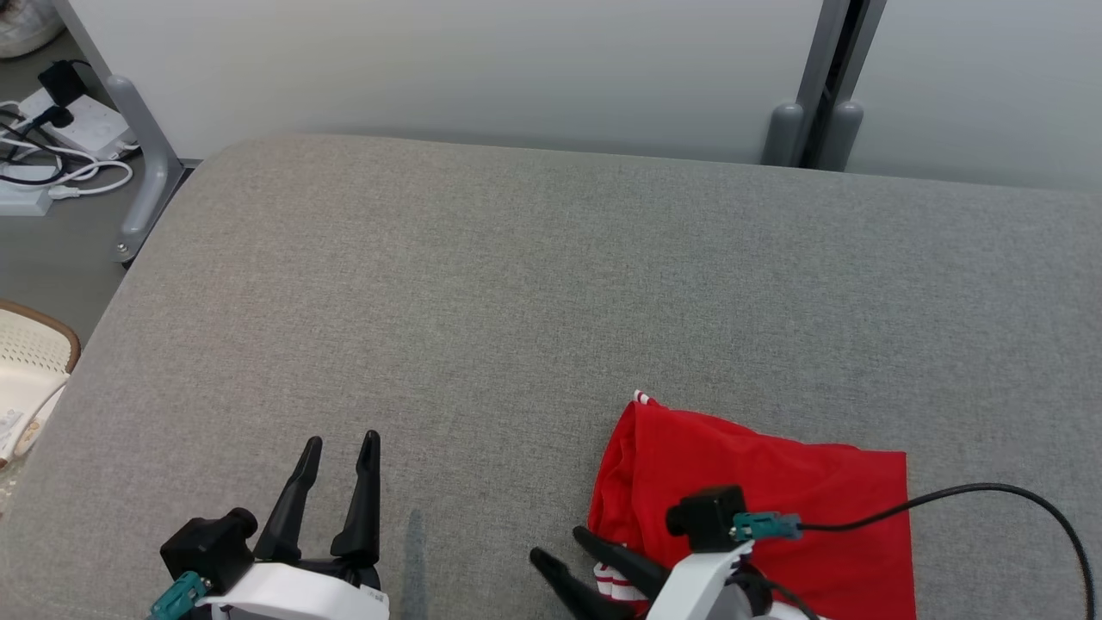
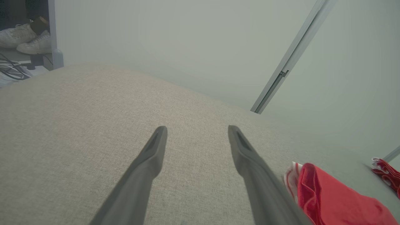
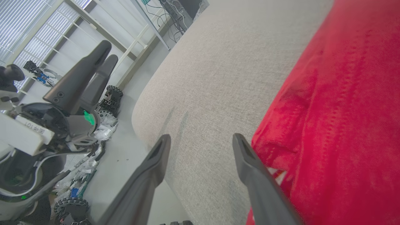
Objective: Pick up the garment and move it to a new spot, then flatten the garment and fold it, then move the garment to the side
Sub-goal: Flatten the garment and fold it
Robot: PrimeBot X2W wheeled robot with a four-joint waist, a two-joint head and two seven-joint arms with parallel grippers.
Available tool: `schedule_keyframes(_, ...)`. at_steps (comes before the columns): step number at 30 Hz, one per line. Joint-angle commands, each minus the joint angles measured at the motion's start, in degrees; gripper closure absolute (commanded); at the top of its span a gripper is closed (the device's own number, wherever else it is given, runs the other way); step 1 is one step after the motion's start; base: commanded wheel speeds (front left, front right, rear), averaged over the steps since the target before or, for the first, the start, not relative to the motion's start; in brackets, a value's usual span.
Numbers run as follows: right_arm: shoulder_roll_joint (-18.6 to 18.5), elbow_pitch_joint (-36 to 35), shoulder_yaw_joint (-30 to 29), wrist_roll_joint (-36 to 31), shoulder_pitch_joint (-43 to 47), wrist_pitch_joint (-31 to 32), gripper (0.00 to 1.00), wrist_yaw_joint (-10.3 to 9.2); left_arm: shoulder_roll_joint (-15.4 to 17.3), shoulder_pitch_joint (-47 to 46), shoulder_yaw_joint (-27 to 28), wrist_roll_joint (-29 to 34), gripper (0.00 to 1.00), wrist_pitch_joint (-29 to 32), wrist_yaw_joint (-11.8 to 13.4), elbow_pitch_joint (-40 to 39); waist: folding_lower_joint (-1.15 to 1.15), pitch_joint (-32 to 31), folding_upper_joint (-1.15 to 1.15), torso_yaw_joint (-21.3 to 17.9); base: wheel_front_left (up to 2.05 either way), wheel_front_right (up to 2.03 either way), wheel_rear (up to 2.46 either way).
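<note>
The garment (image 1: 766, 499) is red with white-striped trim and lies folded on the grey cushion (image 1: 482, 284) near its front right. My right gripper (image 1: 560, 544) is open at the garment's front left corner, one finger over the striped edge, with nothing between the fingers. In the right wrist view the right gripper (image 3: 201, 138) spans bare cushion beside the red cloth (image 3: 337, 109). My left gripper (image 1: 342, 441) stands open over bare cushion well to the left of the garment. The left wrist view shows the left gripper (image 2: 197, 128) empty, with the garment (image 2: 337, 200) at lower right.
A pale wall panel (image 1: 482, 69) with grey posts (image 1: 814, 129) runs behind the cushion. Cables and a power strip (image 1: 60, 129) lie on the floor at far left. A woven basket (image 1: 30, 362) stands beside the cushion's left edge. The left gripper (image 3: 108, 52) appears in the right wrist view.
</note>
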Motion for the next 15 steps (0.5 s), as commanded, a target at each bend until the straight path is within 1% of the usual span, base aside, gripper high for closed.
schedule_keyframes(1, 0.3, -1.0, 1.1, 0.6, -0.3, 0.6, 0.0, -0.01, 0.3, -0.9, 0.0, -0.2, 0.0, -0.3, -0.1, 0.1, 0.0, -0.2, 0.0, -0.1, 0.0, 0.0, 0.0)
schedule_keyframes(5, 0.2, -3.0, 3.2, 0.8, -1.0, 0.1, 0.0, -0.01, 0.3, -0.7, 0.4, -0.1, 0.0, -0.3, -0.1, 0.3, 0.0, -0.9, 0.0, -0.5, 0.0, 0.0, 0.0)
schedule_keyframes(9, -1.2, -4.9, 2.0, 1.1, -2.5, -2.0, 0.0, -0.01, 0.3, -0.2, 0.7, 0.2, 0.0, -0.3, -0.1, 0.0, 0.0, -1.6, 0.0, -1.1, 0.0, 0.0, 0.0)
schedule_keyframes(12, -3.8, -6.6, -0.4, 0.2, -4.2, -3.9, 0.0, -0.01, 0.3, 0.3, 1.1, 0.7, 0.0, -0.3, -0.1, -0.5, 0.0, -2.3, 0.0, -2.0, 0.0, 0.0, 0.0)
schedule_keyframes(15, -7.6, -7.6, -4.1, -3.7, -5.8, -6.1, 0.0, -0.01, 0.2, 0.5, 1.8, 1.1, 0.0, -0.3, -0.1, -1.4, 0.0, -2.9, 0.0, -3.3, 0.0, 0.0, 0.0)
